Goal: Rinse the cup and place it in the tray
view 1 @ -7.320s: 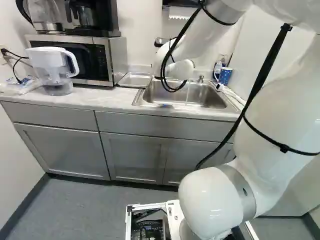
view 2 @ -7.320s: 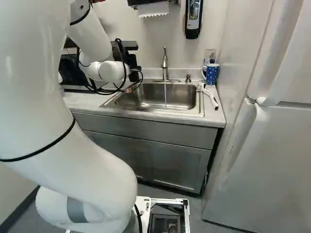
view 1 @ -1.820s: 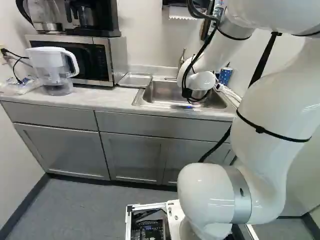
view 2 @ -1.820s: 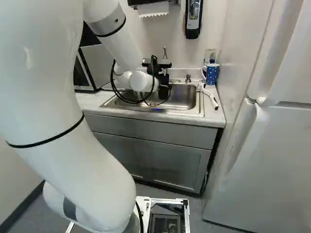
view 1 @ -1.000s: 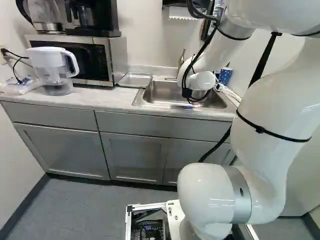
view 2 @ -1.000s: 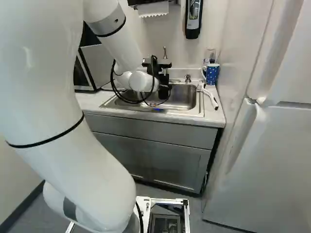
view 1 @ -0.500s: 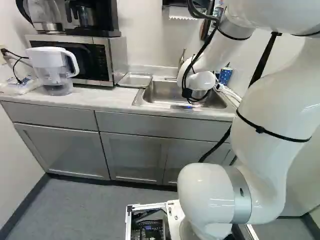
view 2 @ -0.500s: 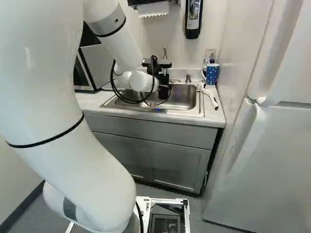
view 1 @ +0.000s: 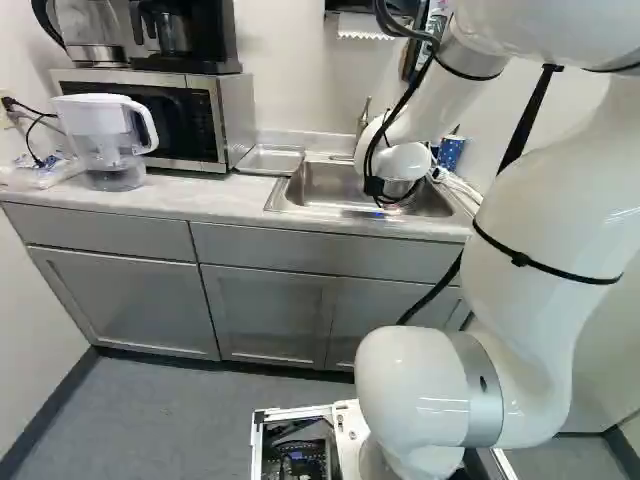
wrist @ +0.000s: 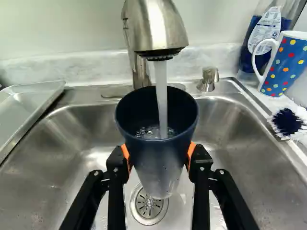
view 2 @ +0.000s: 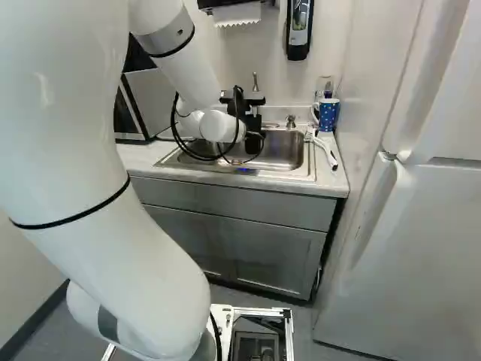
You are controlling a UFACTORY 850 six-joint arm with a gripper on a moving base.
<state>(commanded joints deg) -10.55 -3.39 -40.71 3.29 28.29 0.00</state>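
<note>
Right base view first: the gripper (view 2: 254, 139) is down over the sink (view 2: 289, 150), near the faucet (view 2: 255, 81), but the cup is hard to make out there. Compared with the oldest frame, the arm has swung right across the sink toward the faucet; the last couple of seconds look pretty much identical.

Wrist view is way clearer: the cup (wrist: 160, 165) is right between the fingers of the gripper (wrist: 159, 158), pinched from both sides by the orange pads (wrist: 126, 155). It's upright, dark navy up top and fading to a frosty grey below, with water (wrist: 162, 100) running in and bubbling inside. It's above the drain (wrist: 157, 218).

Left base view: the tray (view 1: 270, 160) sits left of the sink, beside the microwave (view 1: 235, 120). Same story here, the arm is further right than in the oldest frame, and the base hasn't budged.
</note>
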